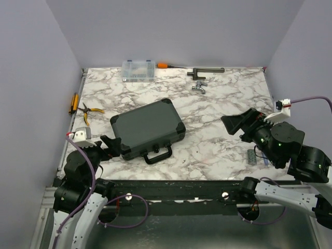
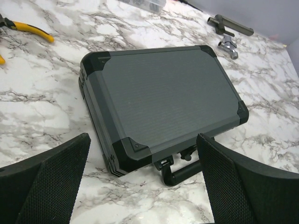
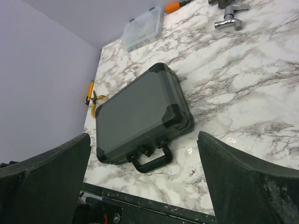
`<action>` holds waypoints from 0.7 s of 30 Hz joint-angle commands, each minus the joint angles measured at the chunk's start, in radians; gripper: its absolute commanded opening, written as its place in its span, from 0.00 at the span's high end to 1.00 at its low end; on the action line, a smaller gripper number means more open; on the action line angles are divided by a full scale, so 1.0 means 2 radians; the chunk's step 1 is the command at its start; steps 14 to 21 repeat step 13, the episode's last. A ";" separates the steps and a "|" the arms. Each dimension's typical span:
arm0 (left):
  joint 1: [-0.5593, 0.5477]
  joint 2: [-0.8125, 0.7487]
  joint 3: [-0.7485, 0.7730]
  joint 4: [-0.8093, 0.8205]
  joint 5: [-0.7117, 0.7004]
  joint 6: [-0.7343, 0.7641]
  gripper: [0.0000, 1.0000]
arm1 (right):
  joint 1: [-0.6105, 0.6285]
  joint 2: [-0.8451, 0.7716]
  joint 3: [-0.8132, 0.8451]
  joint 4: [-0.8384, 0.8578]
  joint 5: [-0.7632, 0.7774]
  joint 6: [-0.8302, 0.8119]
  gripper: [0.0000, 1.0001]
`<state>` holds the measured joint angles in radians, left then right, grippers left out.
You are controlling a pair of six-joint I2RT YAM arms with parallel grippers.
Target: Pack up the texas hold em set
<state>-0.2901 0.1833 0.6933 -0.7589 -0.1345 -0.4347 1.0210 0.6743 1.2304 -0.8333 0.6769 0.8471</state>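
Left hand point(image 1: 111, 147) and right hand point(image 1: 239, 124) are hanging wide open and empty while the dark-grey briefcase point(image 1: 148, 128) is lying shut on the counter point(image 1: 218, 150), so packing is looking essentially done.

Lab test bench, plain lavender walls enclosing a marble-patterned table point(image 1: 218, 150), pliers point(image 1: 85, 111) lying about

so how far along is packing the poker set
Looks nearly done: the briefcase lies shut and flat on the table, with nothing of the set loose outside. Nothing is in hand: left gripper and right gripper are open, empty. Whether the latches are fastened is unclear.
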 commanded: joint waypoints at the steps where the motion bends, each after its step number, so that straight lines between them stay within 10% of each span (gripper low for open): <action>1: -0.001 -0.039 -0.013 0.001 -0.033 -0.022 0.06 | 0.000 0.005 0.012 -0.026 0.004 0.021 0.00; 21: -0.002 -0.054 -0.030 0.001 -0.049 -0.024 0.06 | 0.000 0.000 -0.007 -0.006 -0.032 0.032 0.00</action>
